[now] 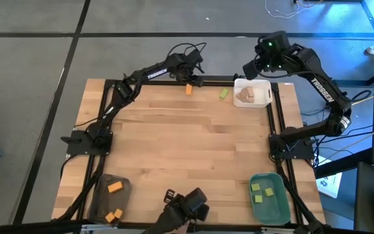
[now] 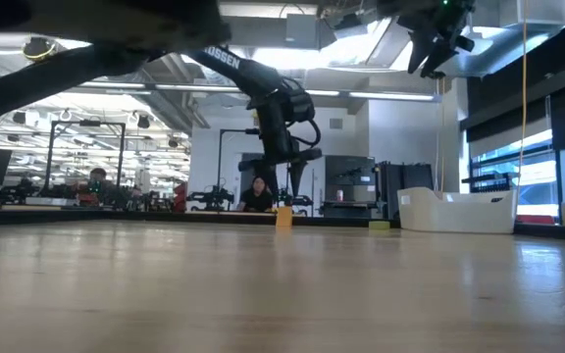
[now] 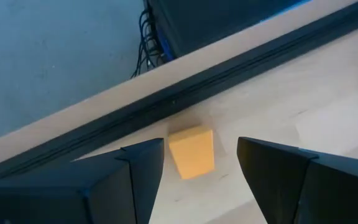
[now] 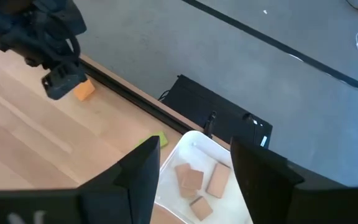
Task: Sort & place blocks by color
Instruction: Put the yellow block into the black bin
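Note:
An orange block (image 1: pixel 189 90) stands on end on the table near its far edge. My left gripper (image 3: pixel 201 155) hangs just above it, open, one finger on either side of the orange block (image 3: pixel 192 151), touching nothing. A light green block (image 1: pixel 223 93) lies to its right beside the white tray (image 1: pixel 265 86), which holds several tan blocks (image 4: pixel 197 182). My right gripper (image 4: pixel 194 168) is open, high above the white tray. The grey tray (image 1: pixel 99 195) holds three orange blocks (image 1: pixel 114 187); the green tray (image 1: pixel 284 205) holds three green blocks (image 1: pixel 262 192).
A dark frame rail (image 3: pixel 185 93) runs along the table's far edge just behind the orange block. The grey tray sits at the near left corner, the green tray at the near right. A camera mount (image 1: pixel 188 205) stands at the near edge. Bare wood fills the table's middle.

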Action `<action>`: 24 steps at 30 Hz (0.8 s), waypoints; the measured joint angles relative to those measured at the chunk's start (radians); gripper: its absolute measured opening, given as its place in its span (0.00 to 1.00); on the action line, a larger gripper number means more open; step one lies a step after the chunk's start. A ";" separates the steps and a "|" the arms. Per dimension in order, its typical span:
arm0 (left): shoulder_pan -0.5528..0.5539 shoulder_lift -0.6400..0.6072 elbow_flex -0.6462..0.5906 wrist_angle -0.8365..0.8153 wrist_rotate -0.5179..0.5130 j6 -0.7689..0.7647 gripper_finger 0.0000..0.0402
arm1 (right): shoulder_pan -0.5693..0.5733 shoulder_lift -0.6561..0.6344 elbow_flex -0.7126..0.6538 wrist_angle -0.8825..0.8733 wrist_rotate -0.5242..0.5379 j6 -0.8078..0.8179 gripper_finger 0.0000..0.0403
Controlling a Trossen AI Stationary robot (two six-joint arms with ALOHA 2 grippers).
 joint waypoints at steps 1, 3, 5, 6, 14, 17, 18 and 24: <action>0.000 0.001 -0.005 0.000 -0.002 -0.005 0.49 | 0.000 0.000 0.000 0.000 -0.001 0.000 0.49; 0.000 0.001 -0.021 0.002 -0.005 -0.008 0.49 | 0.000 0.000 0.000 0.000 -0.001 0.000 0.49; 0.000 0.001 -0.044 0.011 -0.001 -0.009 0.49 | 0.000 0.000 0.000 0.000 -0.001 -0.002 0.49; 0.001 0.001 -0.052 0.008 0.006 -0.009 0.49 | 0.000 0.000 0.000 0.000 -0.001 -0.006 0.49; 0.003 0.001 -0.118 0.071 0.031 -0.034 0.49 | 0.000 0.000 0.000 0.007 -0.001 -0.023 0.49; 0.006 0.001 -0.118 0.082 0.051 -0.036 0.49 | 0.000 0.000 0.000 0.007 -0.001 -0.023 0.49; 0.006 0.001 -0.119 0.084 0.057 -0.036 0.49 | 0.000 0.000 0.000 0.007 -0.001 -0.023 0.49; 0.009 0.013 -0.119 0.119 0.081 -0.046 0.49 | 0.000 0.000 0.000 0.007 -0.001 -0.023 0.49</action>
